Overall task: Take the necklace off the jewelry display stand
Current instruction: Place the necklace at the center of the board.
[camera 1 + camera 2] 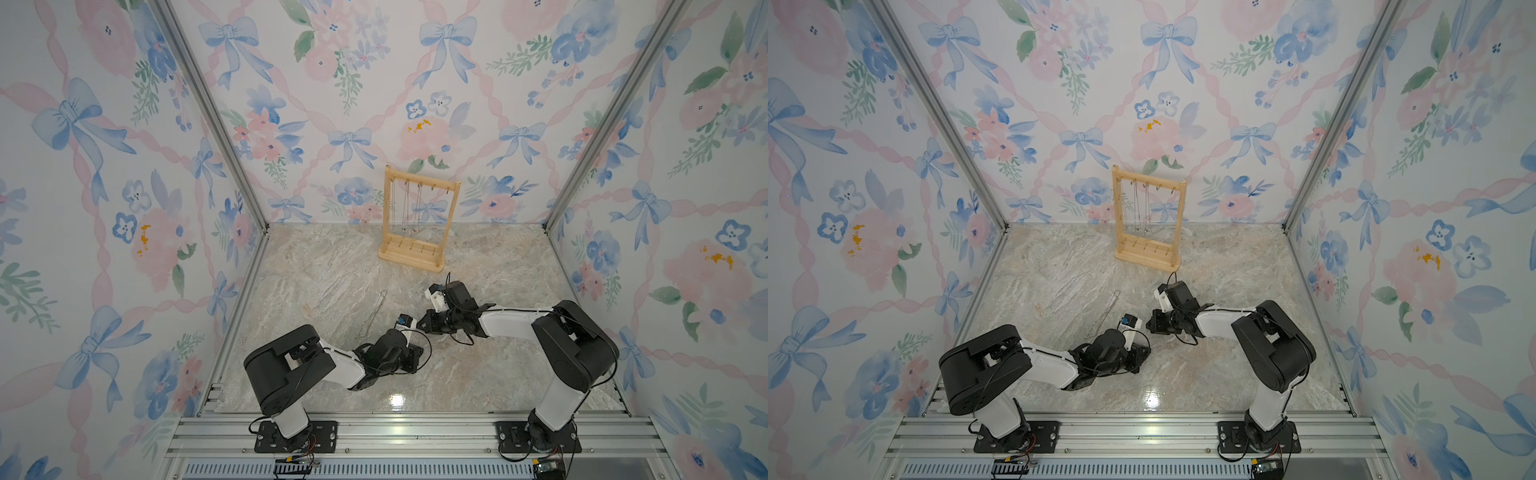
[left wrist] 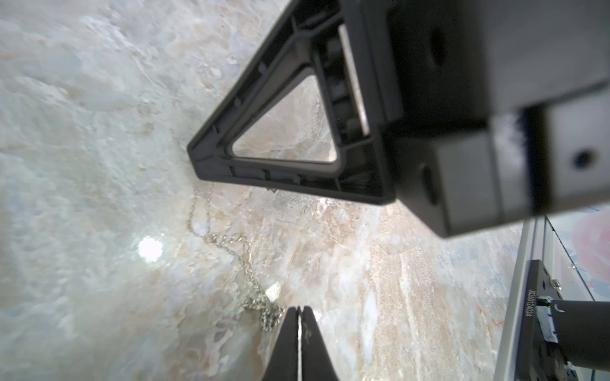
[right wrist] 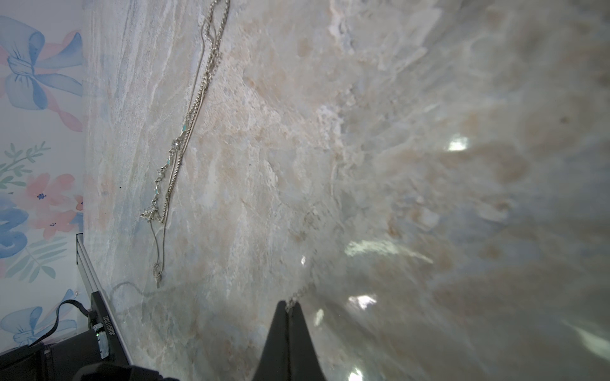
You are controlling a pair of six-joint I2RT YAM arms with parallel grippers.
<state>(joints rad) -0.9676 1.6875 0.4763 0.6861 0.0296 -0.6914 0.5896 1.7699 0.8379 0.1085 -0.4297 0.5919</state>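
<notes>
Wallpaper (image 1: 353, 83) of blue bows and pink blooms is enclosing the marble-patterned table (image 1: 498, 374) on three sides, aluminium posts (image 1: 216, 120) rising at its back corners.

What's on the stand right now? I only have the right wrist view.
Observer: Thin hanging necklaces on the hooks of the jewelry display stand, about three, shown in both top views.
Operator: Where's the left end effector?
Observer: The left end effector is shut, low over the table, close to the right end effector.
Operator: Holding anything?
Observer: Can't tell. In the left wrist view a silver chain runs from the right end effector's finger to the left tip.
</notes>
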